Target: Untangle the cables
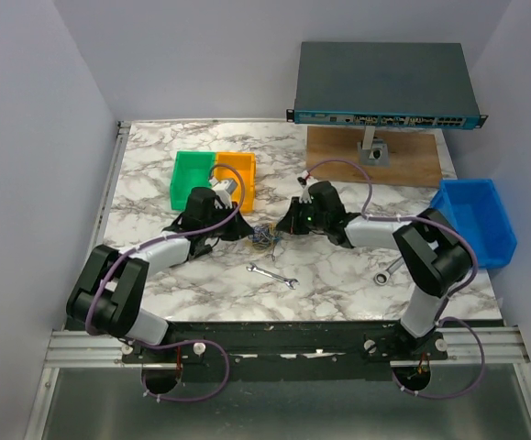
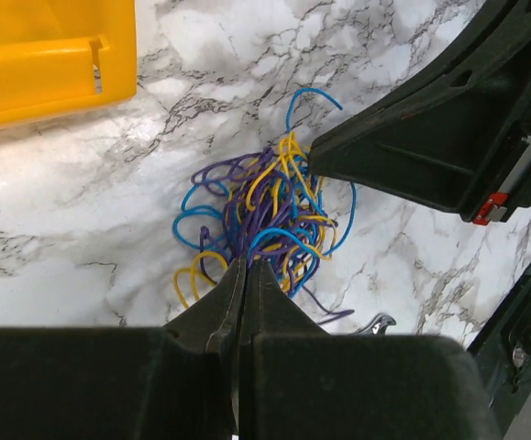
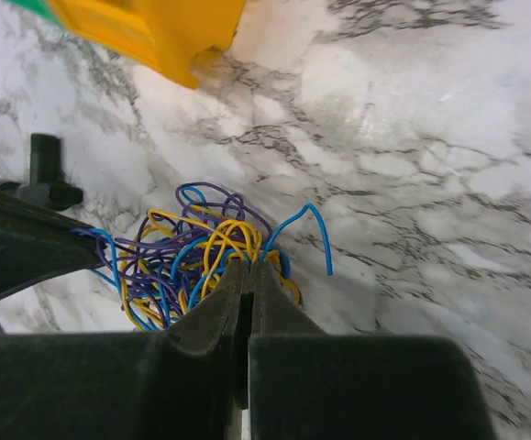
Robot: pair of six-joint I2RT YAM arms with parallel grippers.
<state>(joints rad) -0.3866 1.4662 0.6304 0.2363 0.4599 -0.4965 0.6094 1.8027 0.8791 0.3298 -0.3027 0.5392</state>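
The left gripper [image 2: 244, 275] and right gripper [image 3: 248, 271] are both pinching shut on the cables [image 2: 267, 213], a blue, yellow and purple tangle bunching between their tips.

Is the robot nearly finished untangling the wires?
Not nearly. Done: nothing, the blue, yellow and purple cables are one knotted clump on the marble table. In hand: the left fingers and right fingers are each shut on an edge of the clump, from opposite sides. Left: pulling every wire free.
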